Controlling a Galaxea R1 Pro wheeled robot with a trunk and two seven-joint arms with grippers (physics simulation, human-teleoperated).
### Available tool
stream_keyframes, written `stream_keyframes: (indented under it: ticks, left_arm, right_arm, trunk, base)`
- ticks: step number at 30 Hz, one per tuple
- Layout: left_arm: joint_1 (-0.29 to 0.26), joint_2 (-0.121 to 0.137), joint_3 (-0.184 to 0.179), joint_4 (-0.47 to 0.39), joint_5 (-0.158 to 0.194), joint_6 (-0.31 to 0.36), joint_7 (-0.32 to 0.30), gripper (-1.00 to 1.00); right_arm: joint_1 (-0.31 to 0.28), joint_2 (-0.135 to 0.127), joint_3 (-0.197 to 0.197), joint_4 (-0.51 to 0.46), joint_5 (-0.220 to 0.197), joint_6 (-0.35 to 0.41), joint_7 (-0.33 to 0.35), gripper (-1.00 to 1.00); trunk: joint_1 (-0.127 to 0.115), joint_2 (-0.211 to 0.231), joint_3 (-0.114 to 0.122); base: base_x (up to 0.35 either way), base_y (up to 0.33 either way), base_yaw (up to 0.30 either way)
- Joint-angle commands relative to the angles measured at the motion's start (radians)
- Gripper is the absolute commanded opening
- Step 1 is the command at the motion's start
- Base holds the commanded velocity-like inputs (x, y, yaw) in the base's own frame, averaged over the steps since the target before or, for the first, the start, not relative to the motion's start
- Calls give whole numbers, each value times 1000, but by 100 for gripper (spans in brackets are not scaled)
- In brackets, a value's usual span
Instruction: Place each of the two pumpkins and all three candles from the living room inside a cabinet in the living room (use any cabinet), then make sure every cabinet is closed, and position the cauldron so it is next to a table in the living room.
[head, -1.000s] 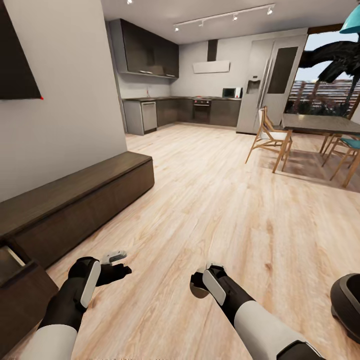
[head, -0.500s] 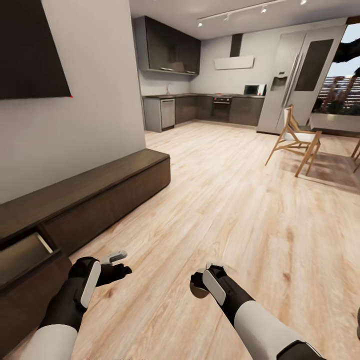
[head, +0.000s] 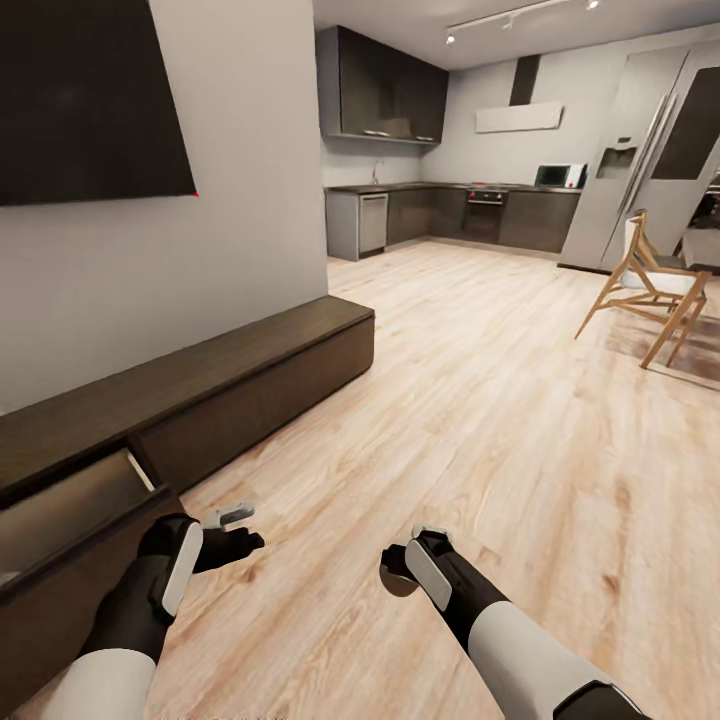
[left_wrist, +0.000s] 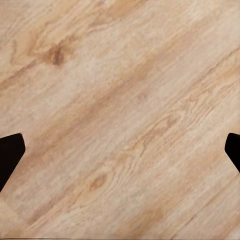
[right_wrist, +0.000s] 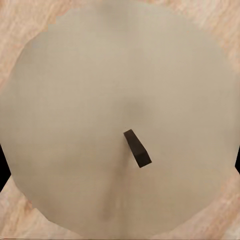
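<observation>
Head view showed both my arms held low over the pale wood floor (head: 480, 400), with the long dark-brown cabinet (head: 240, 385) running along the wall on my left and one of its compartments (head: 70, 505) standing open at the near end, just beside my left arm. My left gripper (head: 232, 530) was released and held nothing; in the left wrist view its two dark fingertips (left_wrist: 10, 155) sat far apart at the edges with bare floorboards between them. My right gripper (head: 402, 568) was clenched on a candle (head: 400, 582), a beige-grey stub that peeped out beneath the fingers. Seen from the right wrist camera, the candle's round pale top (right_wrist: 117, 120) with its short dark wick (right_wrist: 137, 148) sat right against the lens. Farther off stood the dark kitchen units (head: 450, 215) and a wooden chair (head: 650, 285).
</observation>
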Motion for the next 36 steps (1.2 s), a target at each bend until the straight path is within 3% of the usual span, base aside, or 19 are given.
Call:
stream_keyframes:
  ticks: [1, 27, 36]
  left_arm:
    - [0, 0, 0, 0, 0, 0, 0, 100]
    - [0, -3, -5, 1, 2, 3, 0, 100]
    - [0, -3, -6, 0, 4, 6, 0, 100]
  right_arm:
    - [0, 0, 0, 0, 0, -1, 0, -100]
    - [0, 0, 2, 0, 0, 3, 0, -100]
    - [0, 0, 2, 0, 0, 1, 0, -100]
  trunk:
    - [-4, 7, 2]
    - [-104, 189, 73]
    - [-104, 189, 73]
  base:
    - [0, 0, 237]
    - [0, 0, 269]
    - [0, 0, 288]
